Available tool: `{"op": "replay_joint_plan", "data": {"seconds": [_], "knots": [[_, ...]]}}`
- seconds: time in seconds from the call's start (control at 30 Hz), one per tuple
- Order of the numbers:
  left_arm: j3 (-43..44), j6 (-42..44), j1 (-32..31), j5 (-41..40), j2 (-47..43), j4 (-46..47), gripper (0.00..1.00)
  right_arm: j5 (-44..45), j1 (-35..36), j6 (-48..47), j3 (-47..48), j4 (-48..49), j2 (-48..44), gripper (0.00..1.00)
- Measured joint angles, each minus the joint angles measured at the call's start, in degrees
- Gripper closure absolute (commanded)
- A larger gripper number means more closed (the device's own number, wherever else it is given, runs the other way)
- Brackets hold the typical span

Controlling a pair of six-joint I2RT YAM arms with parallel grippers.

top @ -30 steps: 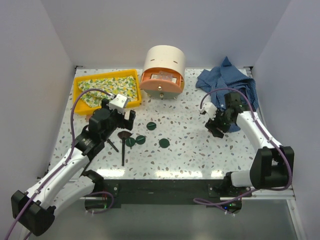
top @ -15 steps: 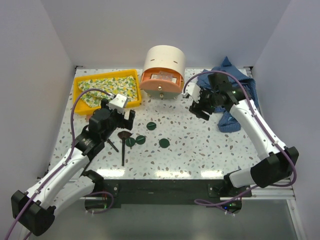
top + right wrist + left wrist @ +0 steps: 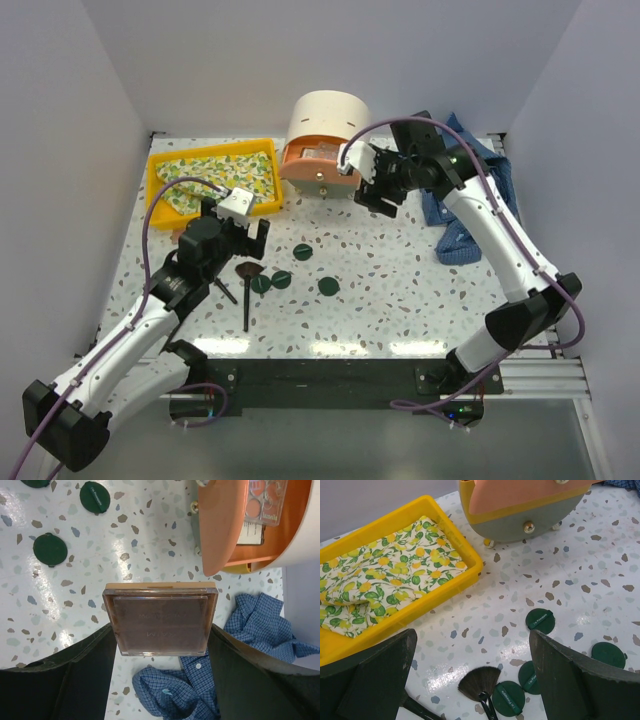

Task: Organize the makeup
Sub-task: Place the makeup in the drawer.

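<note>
fingers of the right gripper are being pressed against both side edges of a pink-brown palette, so it's being gripped flat, up off the table, just beside the open front of the round cream case. in its orange drawer another palette with round pink pans is being stored. something like "jamella" is being shown on that one, not sure though. lettering on the gripped palette is being seen only faintly, unreadable. the left gripper is being held wide apart, nothing between its fingers, above the fan brush and green discs lying on the table. print on the discs is coming out too small to read. the yellow tray is being filled by a leaf-patterned cloth.
</note>
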Motion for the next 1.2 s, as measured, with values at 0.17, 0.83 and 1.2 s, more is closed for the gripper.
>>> {"op": "replay_joint_plan", "data": {"seconds": [0.17, 0.83, 1.2], "knots": [[0.0, 0.02, 0.0, -0.48, 0.31, -0.02, 0.0, 0.0, 1.86, 0.07, 5.2, -0.76, 3.02, 0.99], [0.0, 0.46, 0.0, -2.1, 0.81, -0.22, 0.0, -0.59, 5.66, 5.86, 25.9, -0.46, 14.05, 0.99], [0.0, 0.57, 0.0, -3.23, 1.2, -0.42, 0.0, -0.85, 7.43, 10.03, 30.95, 2.25, 19.21, 0.99]]}}
